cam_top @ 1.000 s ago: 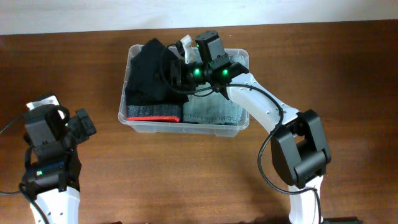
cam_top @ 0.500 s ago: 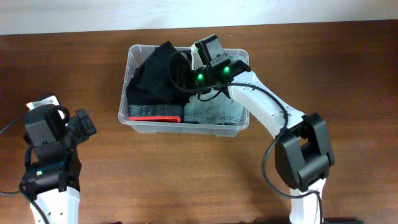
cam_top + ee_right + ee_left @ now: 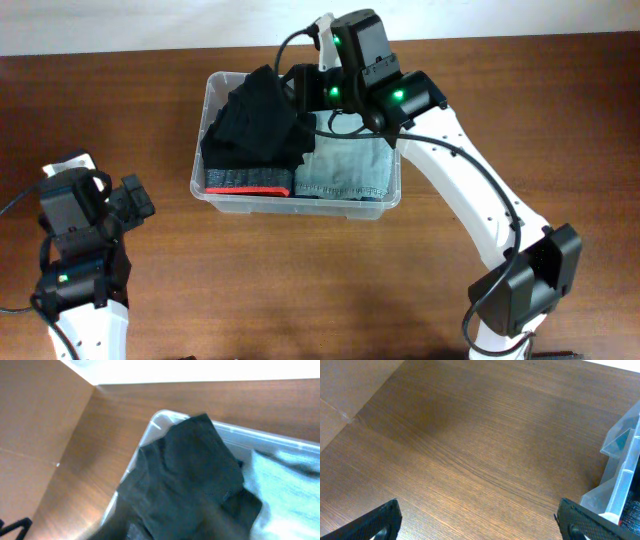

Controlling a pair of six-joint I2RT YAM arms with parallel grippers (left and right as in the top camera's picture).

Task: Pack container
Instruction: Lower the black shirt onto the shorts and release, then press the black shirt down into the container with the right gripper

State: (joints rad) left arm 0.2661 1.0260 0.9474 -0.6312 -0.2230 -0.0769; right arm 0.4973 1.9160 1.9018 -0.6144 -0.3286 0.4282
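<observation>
The container is a clear plastic bin at the back middle of the table. It holds a black garment on the left, a dark fabric with a red edge at the front left, and a light blue denim piece on the right. My right gripper hovers above the bin's back edge, over the black garment. Its fingers are hard to make out in the right wrist view; they are partly open and closing. My left gripper is open and empty over bare wood, left of the container's corner.
The left arm rests at the front left of the table. The right arm reaches from its base at the front right over the bin. A pale wall runs along the table's back edge.
My right gripper has risen and moved back from low inside the bin to above its back edge. The black garment has settled in the bin. The left arm has not moved.
</observation>
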